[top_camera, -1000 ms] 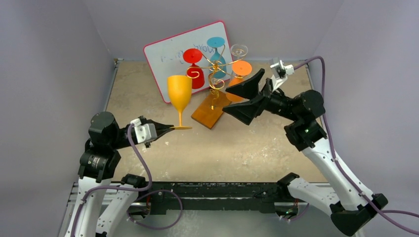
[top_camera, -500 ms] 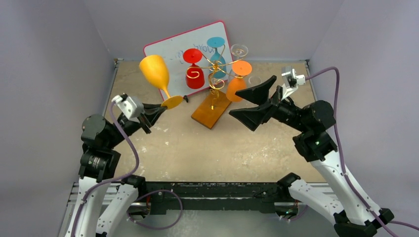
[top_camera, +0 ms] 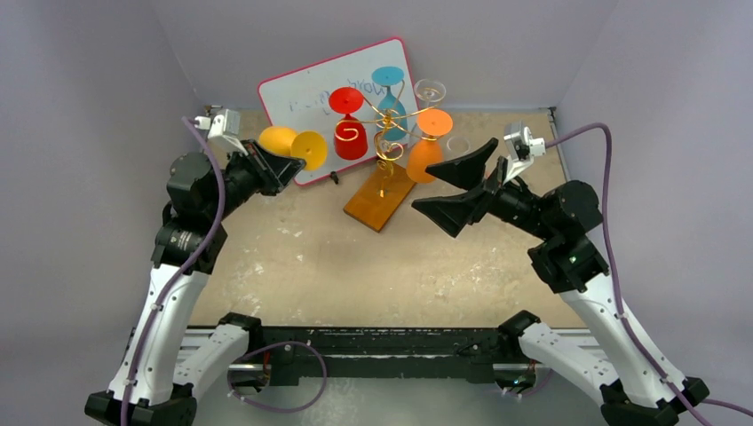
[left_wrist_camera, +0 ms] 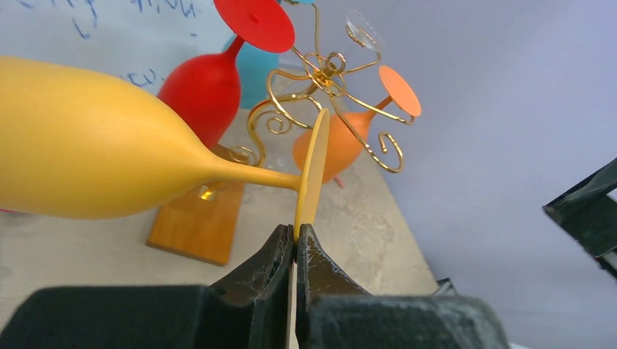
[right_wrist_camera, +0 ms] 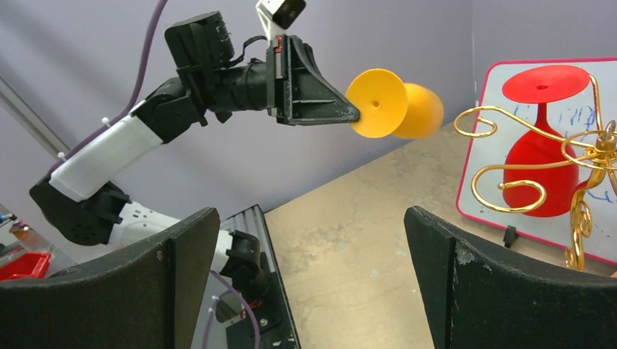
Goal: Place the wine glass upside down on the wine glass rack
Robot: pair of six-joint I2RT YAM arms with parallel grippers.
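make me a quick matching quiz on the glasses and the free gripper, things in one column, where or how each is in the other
Things:
1. yellow glass
2. red glass
3. orange glass
4. right gripper

States:
a. open, holding nothing
b. upside down on the right side of the rack, seen from the top view
c. lying sideways in the air, foot pinched in the left gripper
d. upside down in front of the whiteboard

Pairs: 1-c, 2-d, 3-b, 4-a
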